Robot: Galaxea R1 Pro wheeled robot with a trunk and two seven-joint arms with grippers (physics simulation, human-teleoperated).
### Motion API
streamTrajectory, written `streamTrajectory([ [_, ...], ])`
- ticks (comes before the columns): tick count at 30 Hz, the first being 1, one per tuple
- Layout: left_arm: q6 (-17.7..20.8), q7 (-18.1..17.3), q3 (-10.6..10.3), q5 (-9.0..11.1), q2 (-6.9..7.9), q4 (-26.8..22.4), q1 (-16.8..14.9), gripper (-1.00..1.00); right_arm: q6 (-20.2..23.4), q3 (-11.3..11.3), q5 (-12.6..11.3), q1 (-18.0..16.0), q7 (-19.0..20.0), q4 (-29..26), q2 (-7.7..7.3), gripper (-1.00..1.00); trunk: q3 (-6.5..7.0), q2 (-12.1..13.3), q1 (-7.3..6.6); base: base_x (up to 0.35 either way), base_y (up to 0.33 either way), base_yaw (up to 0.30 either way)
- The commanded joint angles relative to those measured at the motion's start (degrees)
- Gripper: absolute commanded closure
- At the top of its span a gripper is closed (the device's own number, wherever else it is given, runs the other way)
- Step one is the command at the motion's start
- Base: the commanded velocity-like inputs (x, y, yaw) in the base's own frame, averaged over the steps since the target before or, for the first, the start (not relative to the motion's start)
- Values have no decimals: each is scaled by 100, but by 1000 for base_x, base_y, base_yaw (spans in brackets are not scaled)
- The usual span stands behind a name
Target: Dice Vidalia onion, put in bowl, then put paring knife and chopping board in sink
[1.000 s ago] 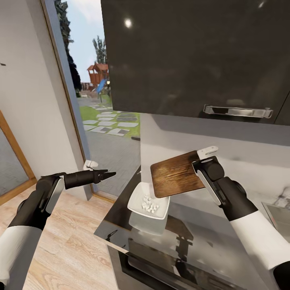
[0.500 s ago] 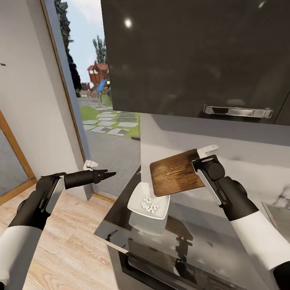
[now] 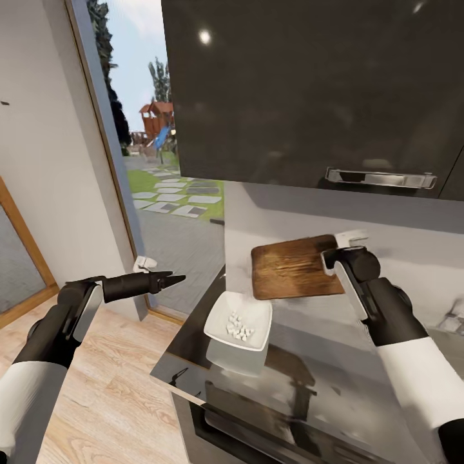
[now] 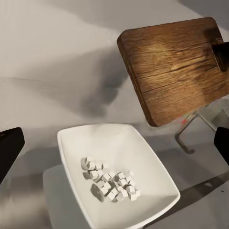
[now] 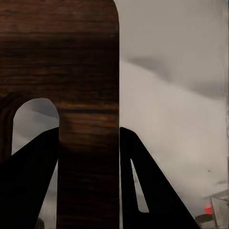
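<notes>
My right gripper [image 3: 336, 255] is shut on the handle end of the dark brown chopping board [image 3: 293, 267]. It holds the board nearly level in the air, above the countertop [image 3: 328, 370] and just right of the bowl. In the right wrist view its fingers [image 5: 143, 181] clamp the board [image 5: 62, 57] beside the handle slot. The white bowl [image 3: 222, 308] stands near the counter's left end with diced onion [image 3: 240, 327] in it; the cubes [image 4: 112, 181] are bunched in the bowl [image 4: 148, 157]. My left gripper [image 3: 175, 278] hangs open left of the counter, pointing at the bowl. The paring knife is out of view.
A dark wall cabinet with a chrome handle [image 3: 380, 177] hangs right above the board. An oven front [image 3: 258, 419] sits under the counter. The sink's faucet [image 3: 453, 319] shows at the far right, its red tip [image 5: 208, 209] too. To the left are an open doorway and wooden floor.
My right gripper has carried the board to the right and slightly up, away from over the bowl, and turned it from tilted to nearly level. The left arm has not moved.
</notes>
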Motion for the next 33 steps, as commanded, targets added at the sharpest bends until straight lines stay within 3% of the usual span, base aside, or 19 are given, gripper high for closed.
streamTrajectory([
  [1,38,-5,1,25,1,0,-6,-100,16,-107,-94,-7,9,-1,-11,100,-14,-13,4,0,0,0],
  [6,38,-5,1,25,1,0,-6,-100,34,-512,-93,-7,313,-1,-59,100,-14,-13,4,0,0,0],
  [12,36,-5,1,25,1,0,-6,-100,54,-961,-99,-7,431,-1,-279,100,-14,-13,4,0,0,0],
  [22,31,-5,-4,25,-5,-24,-6,-100,75,-1201,-109,-7,675,223,-788,100,-14,-13,4,0,0,0],
  [33,31,1,-16,25,-189,-52,-6,-100,63,-1663,-110,-7,788,1295,-1075,100,-14,-13,4,0,0,0],
])
